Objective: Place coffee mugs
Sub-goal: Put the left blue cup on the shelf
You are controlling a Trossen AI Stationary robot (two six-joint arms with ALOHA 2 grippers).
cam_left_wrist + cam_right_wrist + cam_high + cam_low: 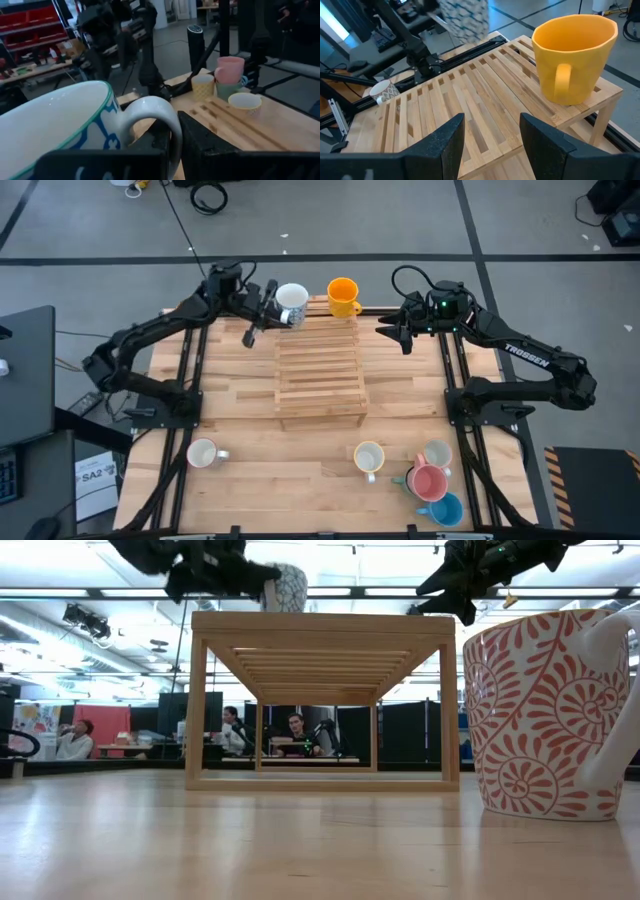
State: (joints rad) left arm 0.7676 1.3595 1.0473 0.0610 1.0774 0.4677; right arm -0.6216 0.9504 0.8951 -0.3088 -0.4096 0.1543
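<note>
A white mug with a blue pattern hangs over the far left corner of the slatted wooden rack, with my left gripper shut on it. The low view shows this mug at the rack's top. An orange mug stands on the rack's far right corner and shows large in the right wrist view. My right gripper hovers open just right of the rack, its fingers apart, with nothing between them. My left gripper pinches the mug's side handle between its two fingers. It comes nearly level from the table's left. The mug sits upright with its mouth up. Whether its base touches the rack, I cannot tell.
Along the near edge stand a white mug, a cream mug and a cluster with a pale mug, a pink mug and a blue mug. A red-patterned mug fills the low view's right.
</note>
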